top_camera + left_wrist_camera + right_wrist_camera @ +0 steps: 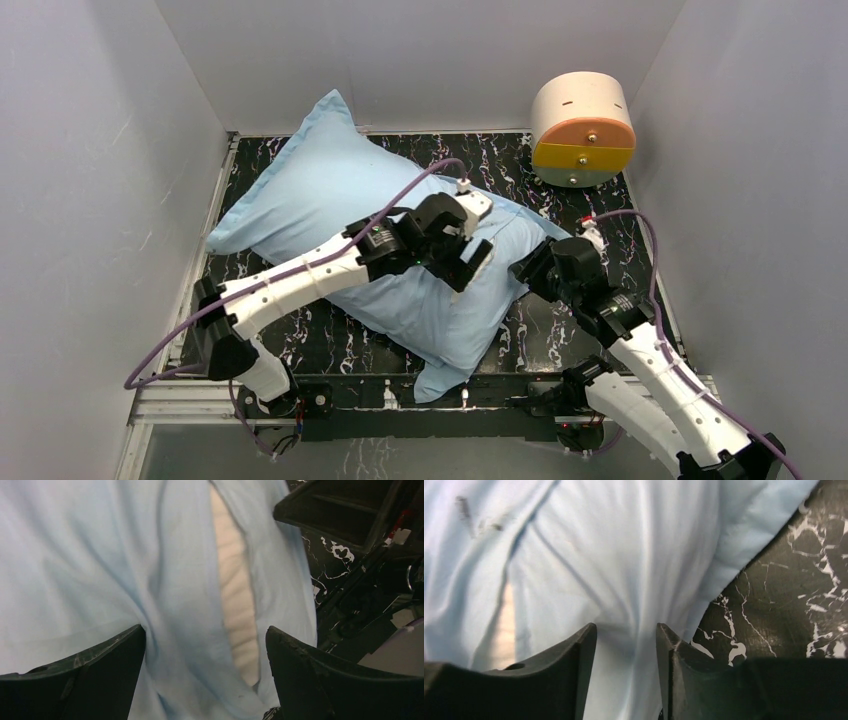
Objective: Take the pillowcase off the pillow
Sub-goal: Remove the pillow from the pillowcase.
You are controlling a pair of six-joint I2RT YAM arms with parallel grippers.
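Two tools hang over the cased pillow, and neither grips anything that I can see. The left tool [205,635] has its jaws wide apart, straddling a slit in the light blue pillowcase [320,190] where the pale pillow [237,610] shows through. The right tool [626,630] sits at the cover's edge nearest the right side of the surface [500,160]. Its jaws are part-way apart, with a ridge of cloth rising into the gap but not visibly pinched. The bundle lies slantwise, from the far left corner down to the middle of the near edge. To my eye the job has barely begun, as the pillow is fully inside. A good next grasp would take only the blue cloth at one lip of the slit, not the stuffing beneath. The other tool would hold the pillow itself, so the cover slides off instead of dragging everything along.
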